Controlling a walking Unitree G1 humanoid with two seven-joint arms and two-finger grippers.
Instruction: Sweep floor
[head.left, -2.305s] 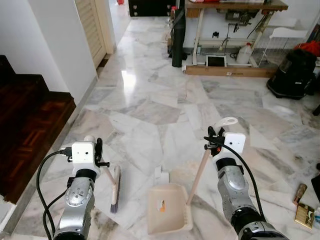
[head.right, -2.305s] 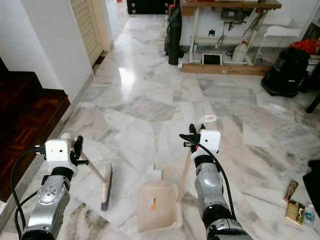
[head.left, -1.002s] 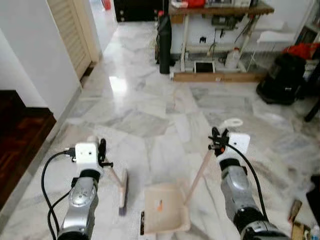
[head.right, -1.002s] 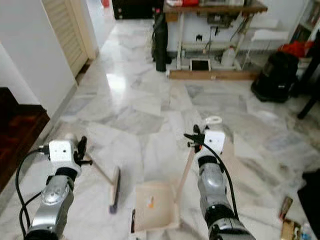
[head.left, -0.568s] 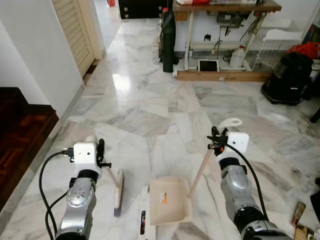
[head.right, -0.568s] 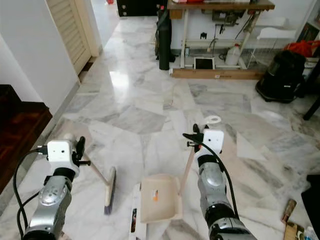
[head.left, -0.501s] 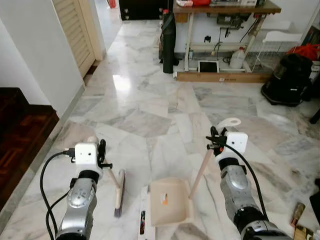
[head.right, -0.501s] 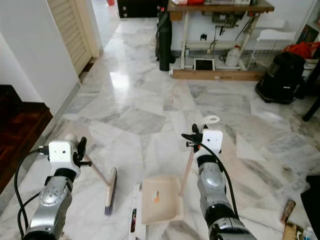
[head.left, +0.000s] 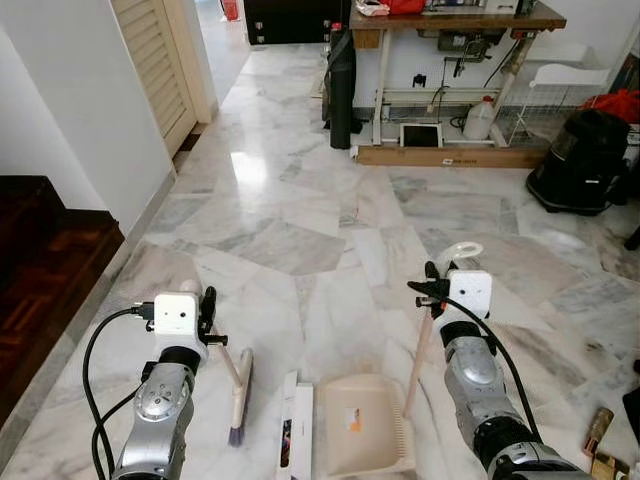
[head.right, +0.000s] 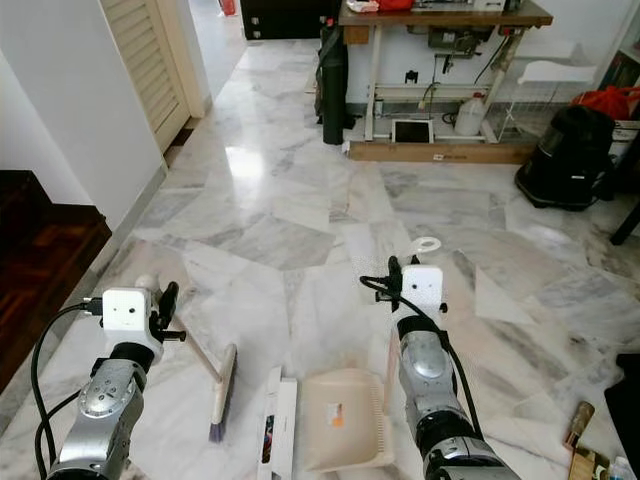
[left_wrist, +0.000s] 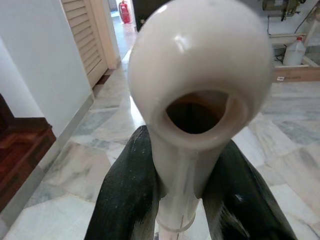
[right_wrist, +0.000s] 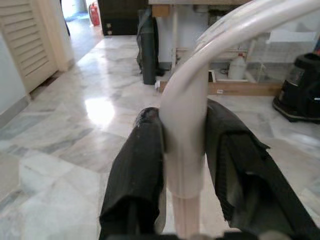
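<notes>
Left tool (left_wrist: 182, 200) is clamped tight on the broom (head.left: 238, 385) handle, and the right tool (right_wrist: 184, 180) is clamped on the dustpan (head.left: 366, 435) handle. Both rest on the marble floor (head.left: 300, 220), with a long white box (head.left: 293, 432) lying between them, just beside the pan. It may be touching the pan's edge, but that is hard to see. A sweep toward the pan could push the box along instead of dust. Both arms reach forward, bent low.
</notes>
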